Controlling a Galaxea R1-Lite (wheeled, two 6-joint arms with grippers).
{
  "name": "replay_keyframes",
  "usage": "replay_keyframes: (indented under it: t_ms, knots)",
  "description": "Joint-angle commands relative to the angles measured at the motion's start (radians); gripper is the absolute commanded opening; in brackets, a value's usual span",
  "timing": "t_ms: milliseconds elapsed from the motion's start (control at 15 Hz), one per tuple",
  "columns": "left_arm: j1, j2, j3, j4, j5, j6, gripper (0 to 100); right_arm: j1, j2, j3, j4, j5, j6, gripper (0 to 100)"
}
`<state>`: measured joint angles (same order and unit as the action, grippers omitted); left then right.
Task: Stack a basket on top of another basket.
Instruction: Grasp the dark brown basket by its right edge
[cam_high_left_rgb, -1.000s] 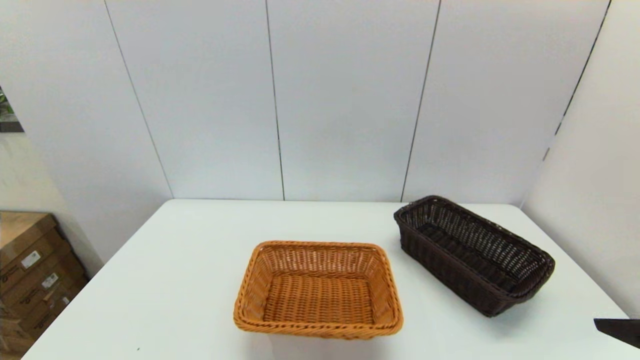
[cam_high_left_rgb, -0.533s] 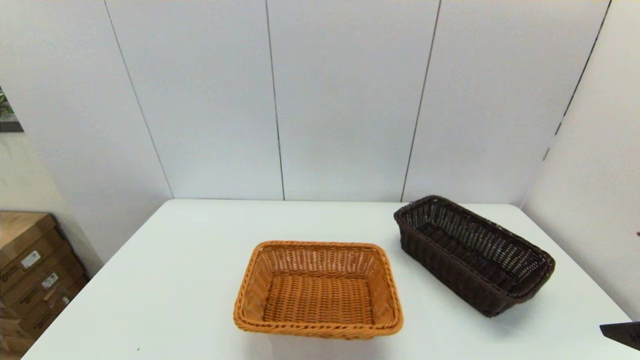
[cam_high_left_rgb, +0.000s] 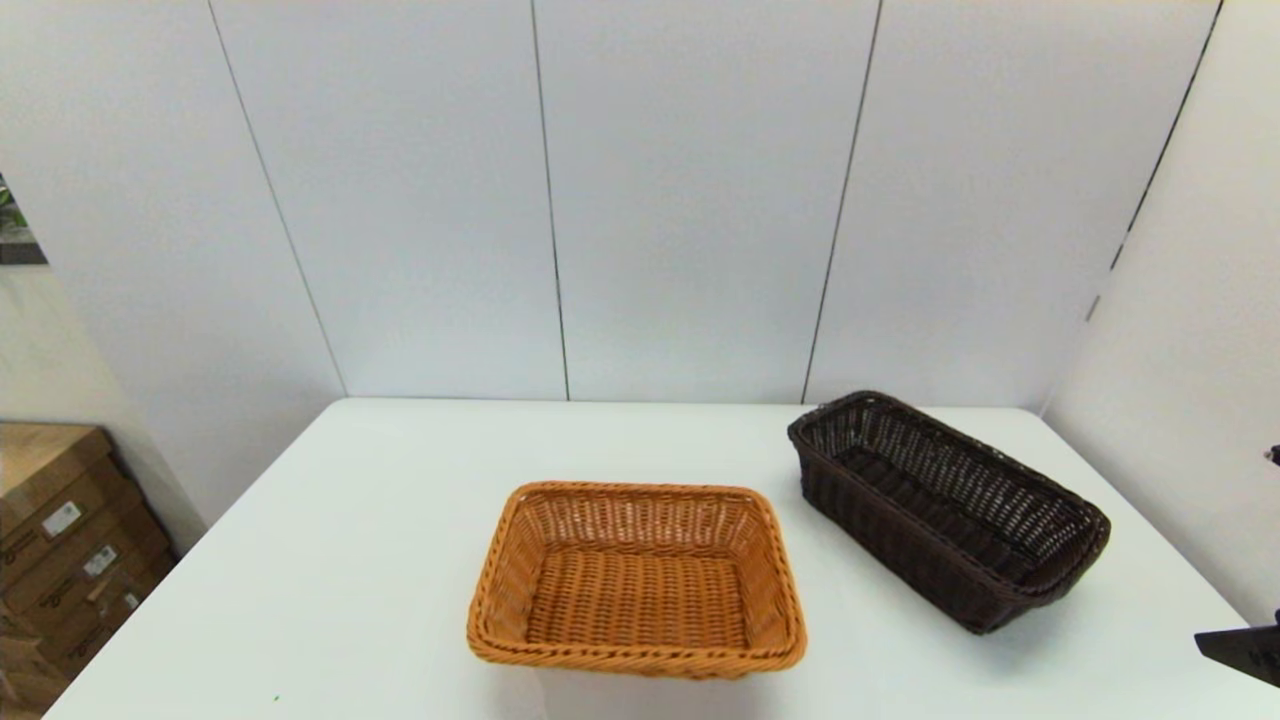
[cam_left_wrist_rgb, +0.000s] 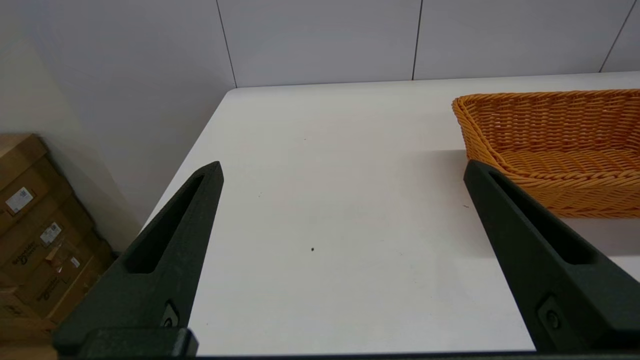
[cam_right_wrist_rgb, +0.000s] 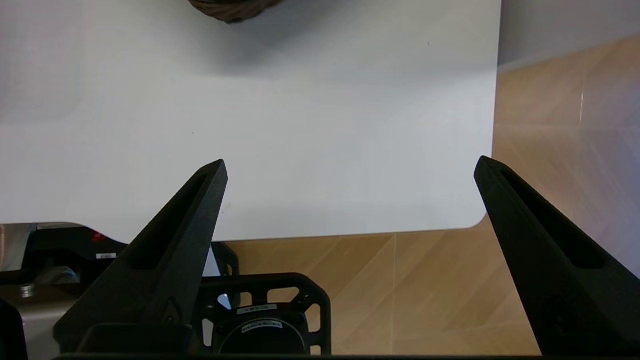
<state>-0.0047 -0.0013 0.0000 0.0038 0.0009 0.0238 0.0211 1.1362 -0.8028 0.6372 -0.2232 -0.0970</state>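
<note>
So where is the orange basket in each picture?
Head view: the orange basket sits at the middle front of the white table.
Left wrist view: the orange basket shows at the right edge, past the open left gripper.
Right wrist view: not in it.
Shared landmark: the white table.

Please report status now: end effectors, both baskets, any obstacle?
Left end effector open, empty. Right end effector open, empty. Dark basket beside orange basket, unstacked. No obstacle.

white table (cam_high_left_rgb: 380, 560), cardboard boxes (cam_high_left_rgb: 60, 550) beside it
</note>
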Motion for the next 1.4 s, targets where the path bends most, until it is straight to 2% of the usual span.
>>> replay_keyframes:
  t_ms: [67,267,533,667,1133,1400]
  knots:
    - [0.000,0.000,0.002,0.001,0.001,0.001,100,0.005,-0.012,0.000,0.007,-0.005,0.005,100]
    - [0.000,0.000,0.002,0.001,0.001,0.001,100,0.005,-0.016,0.000,0.009,-0.053,0.017,100]
    - [0.000,0.000,0.002,-0.001,0.001,-0.001,100,0.005,-0.035,0.019,0.013,-0.094,0.074,100]
    - [0.000,0.000,0.002,0.001,0.001,0.001,100,0.005,-0.038,0.022,0.009,-0.111,0.123,100]
    - [0.000,0.000,0.002,0.001,0.001,0.001,100,0.040,-0.036,0.014,0.006,-0.137,0.356,100]
    - [0.000,0.000,0.002,0.001,0.001,-0.001,100,0.183,0.034,0.013,0.006,-0.136,0.592,100]
